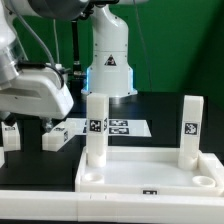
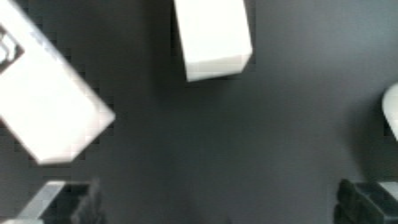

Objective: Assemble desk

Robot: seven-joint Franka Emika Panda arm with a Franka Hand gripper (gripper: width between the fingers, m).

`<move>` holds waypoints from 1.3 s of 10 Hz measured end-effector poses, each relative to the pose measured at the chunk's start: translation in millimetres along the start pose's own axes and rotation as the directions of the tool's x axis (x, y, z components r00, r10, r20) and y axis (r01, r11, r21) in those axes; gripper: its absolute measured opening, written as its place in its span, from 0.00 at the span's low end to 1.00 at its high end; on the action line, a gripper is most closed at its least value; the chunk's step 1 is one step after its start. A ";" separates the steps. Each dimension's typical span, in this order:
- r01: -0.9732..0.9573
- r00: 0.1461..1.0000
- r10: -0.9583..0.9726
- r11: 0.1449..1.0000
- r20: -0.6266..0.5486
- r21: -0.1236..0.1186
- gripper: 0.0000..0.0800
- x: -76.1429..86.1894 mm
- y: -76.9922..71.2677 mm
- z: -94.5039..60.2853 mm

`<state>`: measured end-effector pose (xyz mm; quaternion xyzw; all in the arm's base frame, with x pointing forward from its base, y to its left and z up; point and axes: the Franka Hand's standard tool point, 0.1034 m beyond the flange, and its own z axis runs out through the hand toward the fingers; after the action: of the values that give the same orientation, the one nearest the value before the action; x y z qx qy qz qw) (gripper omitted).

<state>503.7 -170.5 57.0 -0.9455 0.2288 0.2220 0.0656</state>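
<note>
The white desk tabletop (image 1: 150, 170) lies in the foreground, rim up. Two white square legs stand upright in its far corners, one on the exterior view's left (image 1: 96, 125) and one on the right (image 1: 190, 128). Two loose legs lie on the dark table at the left (image 1: 55, 138) (image 1: 10, 132). My gripper (image 1: 40, 112) hangs over that area, above the loose legs. In the wrist view the gripper (image 2: 214, 205) is open and empty, its dark fingers (image 2: 63, 200) wide apart over bare table. Two loose legs (image 2: 214, 38) (image 2: 50, 100) lie beyond the fingers, untouched.
The marker board (image 1: 118, 127) lies flat behind the tabletop. The robot's white base (image 1: 108, 60) stands at the back in front of a green curtain. A white curved edge (image 2: 391, 112) shows at the side of the wrist view; I cannot tell what it is.
</note>
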 end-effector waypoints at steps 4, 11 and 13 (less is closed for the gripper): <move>-0.004 0.994 0.004 1.000 0.106 0.003 0.81 -5.0 2.7 3.3; -0.019 0.872 0.017 1.000 0.489 0.000 0.81 -14.5 16.5 19.1; 0.004 0.870 -0.010 1.000 0.493 0.013 0.81 -13.6 11.1 22.9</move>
<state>478.8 -169.7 42.4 -0.8582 0.2022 0.4541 0.1281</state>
